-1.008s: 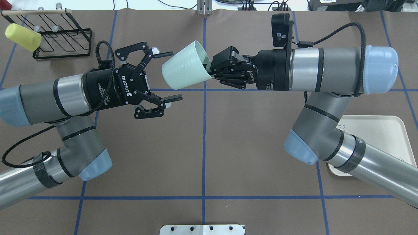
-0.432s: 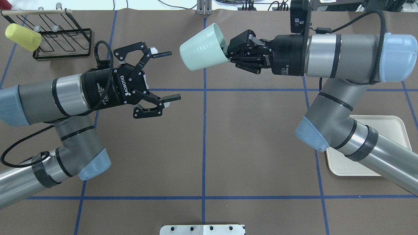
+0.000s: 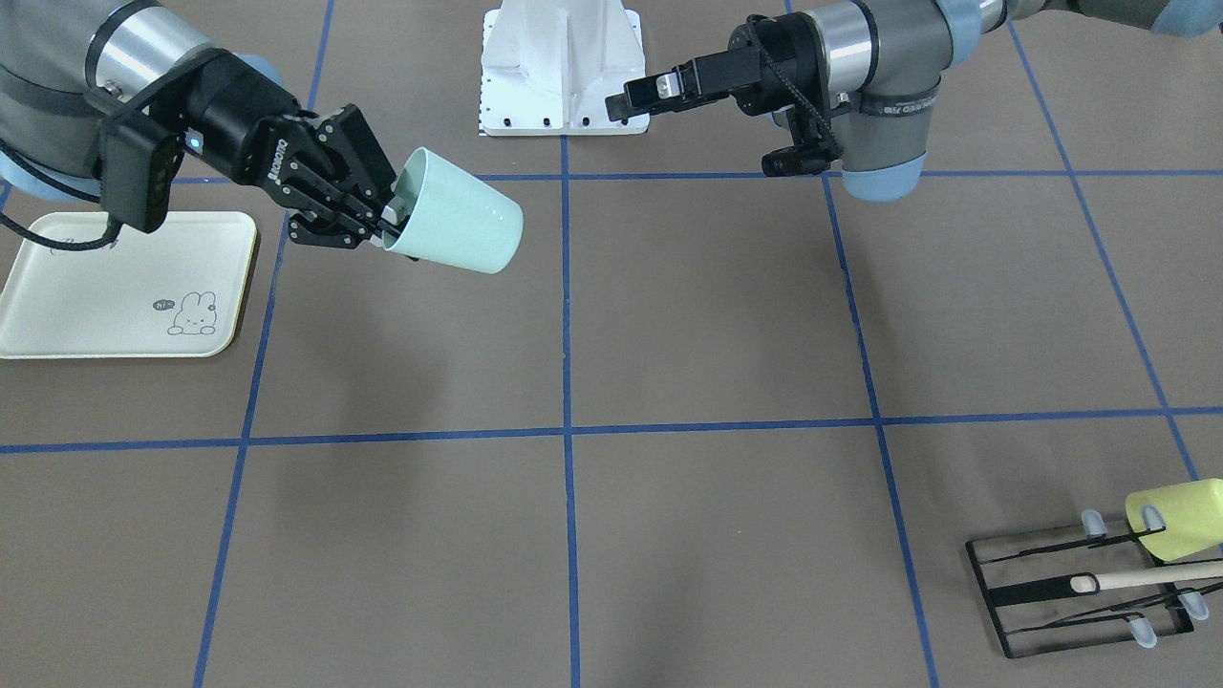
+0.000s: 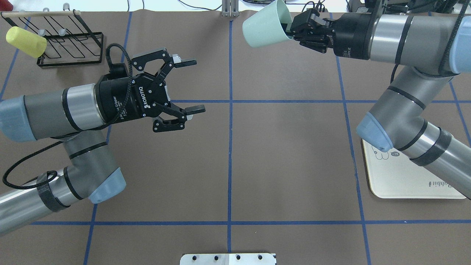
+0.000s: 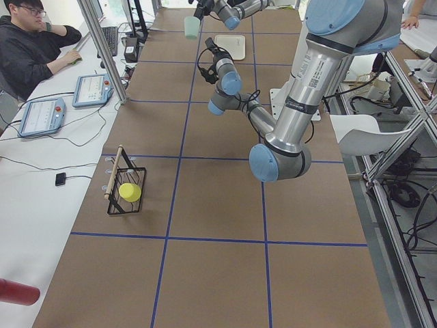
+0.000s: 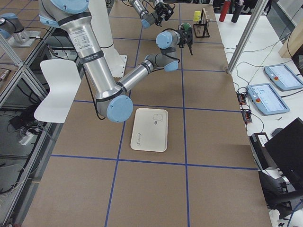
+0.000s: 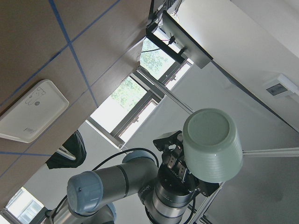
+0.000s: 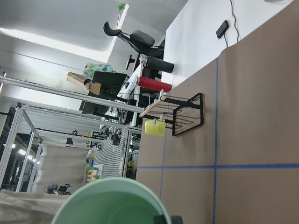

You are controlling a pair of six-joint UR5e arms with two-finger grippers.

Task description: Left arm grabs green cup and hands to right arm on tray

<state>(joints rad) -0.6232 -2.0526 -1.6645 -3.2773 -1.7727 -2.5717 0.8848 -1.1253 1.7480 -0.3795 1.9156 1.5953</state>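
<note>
The green cup (image 4: 265, 25) hangs on its side in the air, not yet over the tray (image 4: 404, 184), because the right gripper (image 4: 291, 31) pinches its rim with one finger inside. The left gripper (image 4: 192, 85), marked ROBOTIQ, is spread and empty, so I judge the handover done. The tray's script reads "Rabbi…", partly hidden.

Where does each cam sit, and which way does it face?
Front: across the table, facing the robot; right tool holds the cup at view-left.
Overhead: behind the robot, looking down; left tool open at view-left.
Left: table end by the rack; left arm near.
Right: opposite end; right arm near, tray below.
Left wrist: aims at the cup's base and right tool; own tool unseen.
Right wrist: looks over the cup's rim toward the rack.
Shared: front and overhead both show cup, rack, tray.
</note>
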